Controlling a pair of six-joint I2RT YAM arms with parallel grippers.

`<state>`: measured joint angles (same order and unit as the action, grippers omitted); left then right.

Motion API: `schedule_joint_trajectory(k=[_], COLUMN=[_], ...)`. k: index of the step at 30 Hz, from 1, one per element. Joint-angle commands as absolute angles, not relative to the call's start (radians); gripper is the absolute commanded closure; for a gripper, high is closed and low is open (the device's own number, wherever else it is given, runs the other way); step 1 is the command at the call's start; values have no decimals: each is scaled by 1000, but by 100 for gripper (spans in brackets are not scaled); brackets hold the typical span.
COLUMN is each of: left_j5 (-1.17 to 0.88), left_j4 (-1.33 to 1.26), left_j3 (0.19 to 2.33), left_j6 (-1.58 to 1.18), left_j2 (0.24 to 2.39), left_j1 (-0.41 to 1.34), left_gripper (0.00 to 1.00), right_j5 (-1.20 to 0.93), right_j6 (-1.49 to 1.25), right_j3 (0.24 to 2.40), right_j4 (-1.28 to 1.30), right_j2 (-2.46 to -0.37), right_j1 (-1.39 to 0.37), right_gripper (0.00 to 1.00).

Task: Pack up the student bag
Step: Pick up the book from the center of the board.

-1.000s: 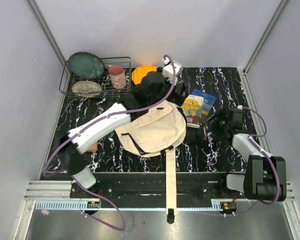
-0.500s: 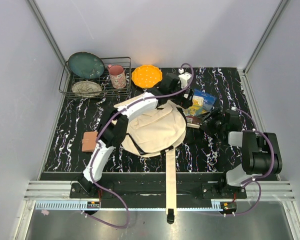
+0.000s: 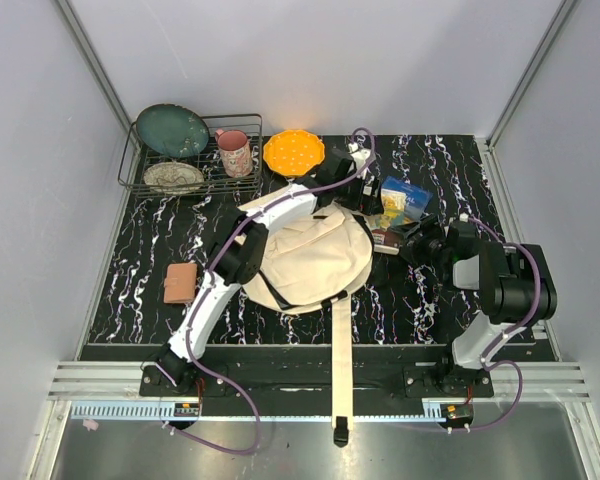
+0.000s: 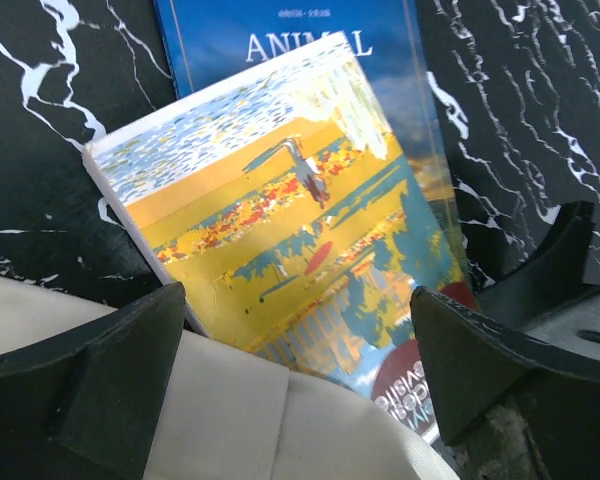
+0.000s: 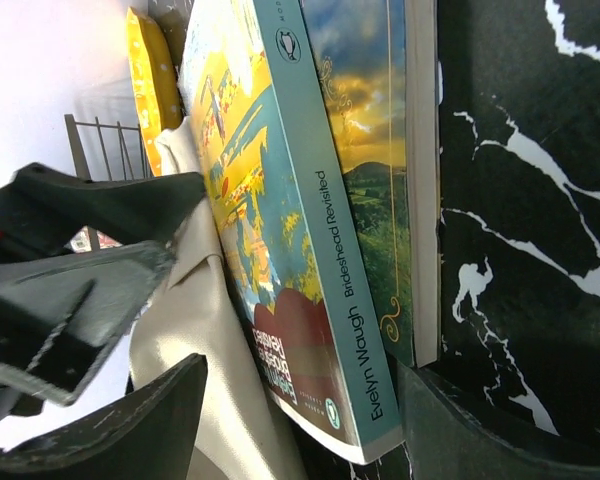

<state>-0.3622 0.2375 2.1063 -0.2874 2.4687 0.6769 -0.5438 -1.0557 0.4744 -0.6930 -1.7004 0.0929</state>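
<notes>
The black marbled table (image 3: 150, 240) bears student bag (image 3: 315, 262), books (image 3: 401, 196), rack (image 3: 208, 165), orange plate (image 3: 293, 151) and wallet (image 3: 181, 283).

**Cream canvas on black, white-veined marble**

The bench top (image 3: 150, 240) is black with white marble veining. The student bag (image 3: 315, 262) is cream canvas with black trim, and its long strap (image 3: 341, 360) is cream too. Toward the far right, the paperback (image 4: 280, 210) shows a painted scene in yellow, blue and orange, with a dark red disc and a teal spine. The book (image 4: 290, 40) under it is deep blue with white lettering. Along the far edge are an orange dotted dish (image 3: 293, 152), a pink patterned mug (image 3: 234, 153) and a teal plate (image 3: 172, 130). The wallet (image 3: 181, 283) near the left edge is brown.
</notes>
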Motion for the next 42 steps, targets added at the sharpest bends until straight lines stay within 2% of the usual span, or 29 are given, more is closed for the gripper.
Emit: schedule_joint_trajectory(k=[1, 5, 6, 8, 12, 13, 15, 19, 21, 22, 23, 24, 27, 29, 33, 42], left_j5=[-462, -506, -517, -557, -595, -598, -606, -618, -617, -617, -617, -614, -574, -536, -462, -425], left_j4=[224, 210, 204, 187, 149, 147, 143, 132, 127, 124, 121, 109, 63, 55, -46, -219], left_j3=[2178, 2163, 2163, 2146, 2122, 2118, 2111, 2080, 2065, 2050, 2039, 2025, 1942, 1898, 1790, 1537], left_j6=[-371, -416, -429, -446, -466, -465, -460, -453, -446, -446, -446, -442, -431, -419, -420, -486], left_j2=[2540, 2583, 2589, 2595, 2586, 2583, 2569, 2533, 2519, 2504, 2496, 2482, 2393, 2309, 2154, 1879], left_j1=[669, 667, 669, 669, 676, 681, 683, 693, 696, 695, 696, 696, 696, 695, 689, 676], left_gripper=[1, 1, 1, 1, 5, 5, 7, 11, 14, 15, 17, 18, 15, 1, 1, 1], right_j5=[-564, -597, -607, -626, -630, -632, -627, -638, -643, -644, -643, -641, -577, -487, -385, -462], right_j6=[-1078, -1104, -1111, -1126, -1123, -1121, -1114, -1106, -1095, -1094, -1091, -1068, -988, -934, -815, -816], right_j3=[465, 462, 459, 456, 457, 459, 456, 457, 465, 466, 471, 472, 476, 497, 544, 606], right_j4=[-788, -853, -888, -919, -928, -927, -923, -927, -920, -913, -898, -856, -679, -471, -230, -74], right_j2=[-1749, -1779, -1784, -1793, -1784, -1778, -1770, -1746, -1733, -1720, -1706, -1689, -1557, -1406, -1150, -918], right_j1=[94, 94, 94, 94, 94, 94, 94, 92, 94, 92, 94, 94, 94, 92, 95, 97], right_gripper=[21, 28, 36, 41, 41, 46, 48, 61, 64, 73, 94, 100, 100, 100, 100, 100])
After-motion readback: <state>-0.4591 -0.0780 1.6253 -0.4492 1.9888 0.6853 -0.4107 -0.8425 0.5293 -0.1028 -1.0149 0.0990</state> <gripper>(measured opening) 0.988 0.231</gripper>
